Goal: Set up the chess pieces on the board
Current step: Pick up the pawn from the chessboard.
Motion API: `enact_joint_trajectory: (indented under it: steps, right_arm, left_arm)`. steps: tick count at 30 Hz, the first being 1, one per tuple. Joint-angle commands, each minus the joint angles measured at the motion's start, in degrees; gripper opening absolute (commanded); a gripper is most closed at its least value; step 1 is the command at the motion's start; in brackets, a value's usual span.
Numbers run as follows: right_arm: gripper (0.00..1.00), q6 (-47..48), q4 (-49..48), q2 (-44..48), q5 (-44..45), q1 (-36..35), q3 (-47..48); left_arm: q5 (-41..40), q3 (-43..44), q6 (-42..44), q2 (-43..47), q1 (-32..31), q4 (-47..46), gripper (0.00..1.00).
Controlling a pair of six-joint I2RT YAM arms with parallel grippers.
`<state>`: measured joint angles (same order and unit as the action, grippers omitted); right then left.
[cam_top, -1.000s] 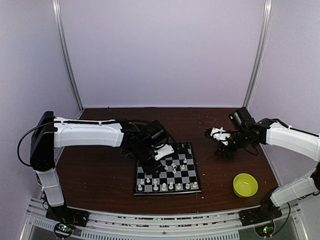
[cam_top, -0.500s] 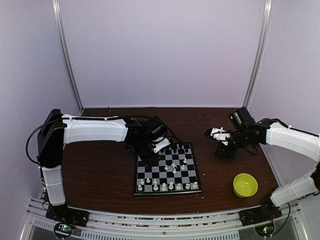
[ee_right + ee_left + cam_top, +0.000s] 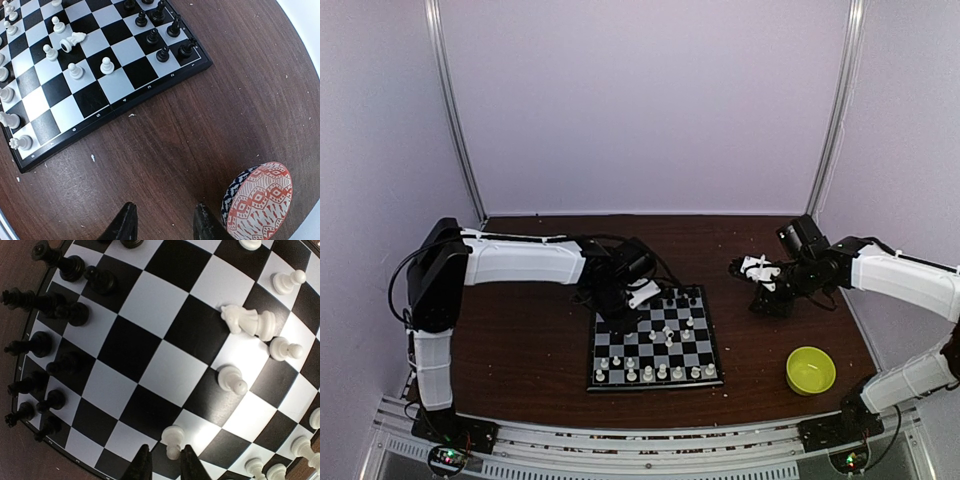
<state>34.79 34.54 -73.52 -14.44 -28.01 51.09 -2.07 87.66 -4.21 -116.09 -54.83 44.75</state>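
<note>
Your left jaws straddle an upright white pawn [image 3: 173, 436] at the bottom centre of the left wrist view, on the board [image 3: 125, 350]. I cannot tell if they pinch it. Your right jaws hang parted and empty, well away.

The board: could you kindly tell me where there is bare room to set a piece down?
On the board, the middle squares are free, bordered by the black pieces at one rim and the scattered white pieces. Both those sides are crowded.
</note>
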Motion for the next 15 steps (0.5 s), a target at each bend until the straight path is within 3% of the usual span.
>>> enact_joint_trajectory:
  steps: [1,15]
  right_arm:
    - [0.37,0.54,0.52,-0.2,1.12,-0.47,1.33]
    - [0.37,0.54,0.61,-0.31,1.18,-0.47,1.39]
  left_arm:
    - [1.67,1.39,0.1,-1.08,0.42,-1.39,0.19]
    - [4.23,1.75,0.69,-1.64,0.38,-1.7,0.07]
